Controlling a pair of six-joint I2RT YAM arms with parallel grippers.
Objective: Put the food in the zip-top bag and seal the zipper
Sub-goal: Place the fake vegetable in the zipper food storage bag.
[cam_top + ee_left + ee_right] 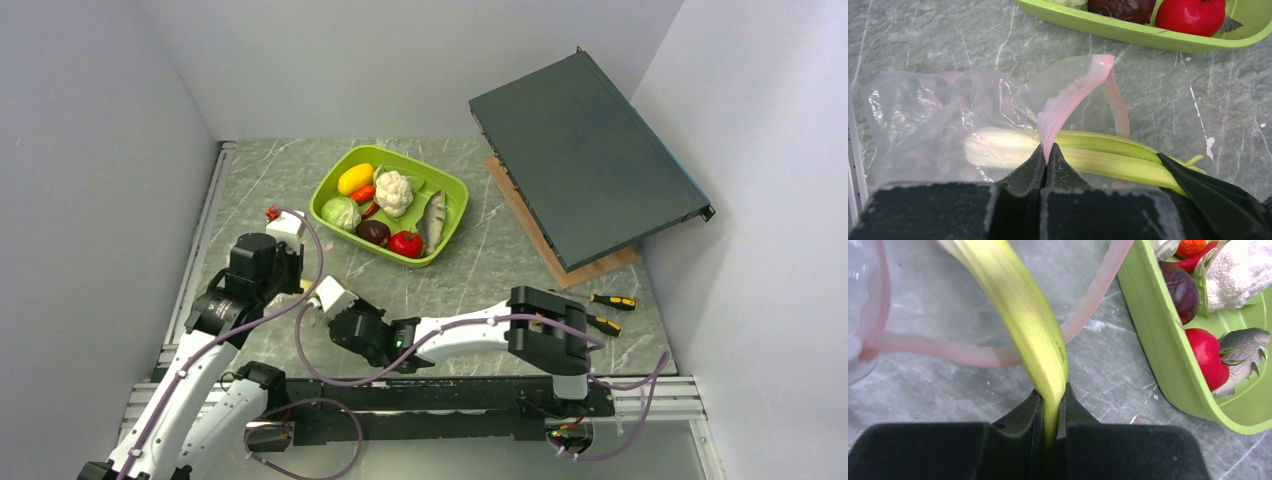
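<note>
The right arm stretches low toward 9 o'clock, right fingers clamped on the pale green leafy toy stalk, whose far end lies inside the clear crinkly zip-top bag on the grey marbled counter. The left arm bends at the elbow, left fingers pinching the bag's pink zipper rim. The lime-green plastic tray of toy food sits at 11 o'clock.

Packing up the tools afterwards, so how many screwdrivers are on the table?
2. One screwdriver lies by the near corner of the wooden board; the second screwdriver lies just nearer, partly behind the right arm. Others may hide under the dark panel.
</note>
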